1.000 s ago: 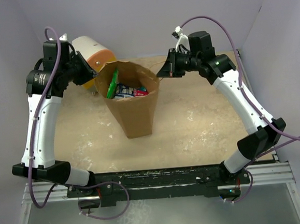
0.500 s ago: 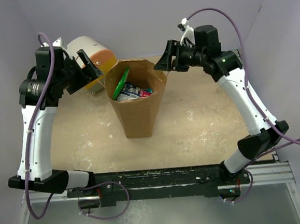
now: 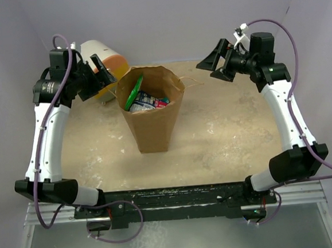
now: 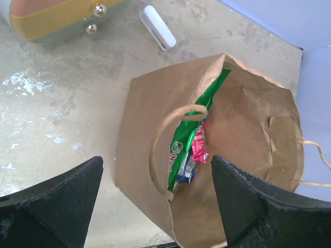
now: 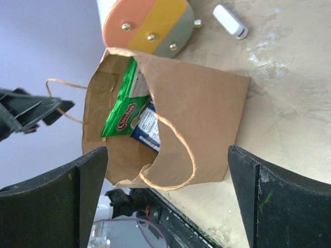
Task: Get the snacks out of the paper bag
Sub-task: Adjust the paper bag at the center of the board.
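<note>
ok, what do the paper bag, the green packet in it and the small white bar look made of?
Paper bag: matte brown kraft paper, creased and folded, standing stiffly by itself. Green packet: glossy printed film, maybe foil-lined, judging by sheen and crinkles. White bar: smooth, rounded ends, probably plastic; too small to be sure.

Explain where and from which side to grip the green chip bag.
Probably take the upper edge of the green chip bag, from above through the open paper bag. It stands on edge along the left wall, and paper blocks every side.
</note>
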Robot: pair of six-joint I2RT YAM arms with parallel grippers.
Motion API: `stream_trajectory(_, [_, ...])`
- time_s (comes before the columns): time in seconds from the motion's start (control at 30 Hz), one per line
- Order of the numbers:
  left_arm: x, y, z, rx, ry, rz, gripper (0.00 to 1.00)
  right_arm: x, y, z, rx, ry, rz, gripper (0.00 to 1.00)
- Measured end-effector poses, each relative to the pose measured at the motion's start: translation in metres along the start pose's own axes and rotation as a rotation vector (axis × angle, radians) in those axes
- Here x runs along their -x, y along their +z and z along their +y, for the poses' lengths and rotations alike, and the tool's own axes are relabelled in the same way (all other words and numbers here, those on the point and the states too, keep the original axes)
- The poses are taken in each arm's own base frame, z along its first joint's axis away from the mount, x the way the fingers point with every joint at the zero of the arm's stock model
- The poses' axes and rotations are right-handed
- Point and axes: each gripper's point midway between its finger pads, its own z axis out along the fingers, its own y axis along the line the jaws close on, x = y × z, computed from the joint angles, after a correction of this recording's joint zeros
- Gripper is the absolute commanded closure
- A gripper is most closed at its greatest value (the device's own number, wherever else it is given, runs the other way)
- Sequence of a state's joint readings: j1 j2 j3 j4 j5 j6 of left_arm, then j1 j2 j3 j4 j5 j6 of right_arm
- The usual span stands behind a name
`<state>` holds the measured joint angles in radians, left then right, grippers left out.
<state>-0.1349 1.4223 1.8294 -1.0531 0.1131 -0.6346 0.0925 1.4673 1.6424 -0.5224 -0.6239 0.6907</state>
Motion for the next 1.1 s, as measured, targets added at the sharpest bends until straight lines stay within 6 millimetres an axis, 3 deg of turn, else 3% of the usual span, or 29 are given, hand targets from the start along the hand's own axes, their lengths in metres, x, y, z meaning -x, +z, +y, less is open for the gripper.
stream_trajectory(0.17, [-0.005,0.021,0.01,0.026,-0.005,0.027,0.28,-0.006,0.001,0.004,0.01,-0.039,0.025,0.0])
stream_trajectory(0.3, [-0.002,0.03,0.013,0.022,-0.008,0.027,0.4,0.001,-0.007,-0.011,-0.085,-0.075,0.002,0.0])
stream_trajectory(0.4, [0.001,0.033,0.011,0.008,-0.008,0.021,0.54,0.011,-0.018,-0.038,-0.158,-0.034,-0.027,0.01])
stream_trajectory(0.47, [0.002,0.034,0.01,-0.003,-0.01,0.021,0.7,0.014,-0.021,-0.058,-0.193,0.013,-0.036,0.01])
stream_trajectory(0.53, [0.004,0.035,0.009,-0.013,-0.01,0.017,0.8,0.012,-0.023,-0.08,-0.227,0.06,-0.032,0.0])
stream_trajectory(0.63, [0.007,0.036,0.008,-0.031,-0.004,0.011,0.97,0.007,-0.019,-0.089,-0.238,0.071,-0.007,0.0])
stream_trajectory(0.9, [0.008,0.045,0.011,-0.096,-0.01,0.019,1.0,-0.021,0.004,-0.053,-0.118,-0.016,0.097,0.02])
stream_trajectory(1.1, [0.012,0.045,0.012,-0.137,-0.025,0.019,1.0,-0.036,0.022,-0.02,0.01,-0.028,0.155,0.26])
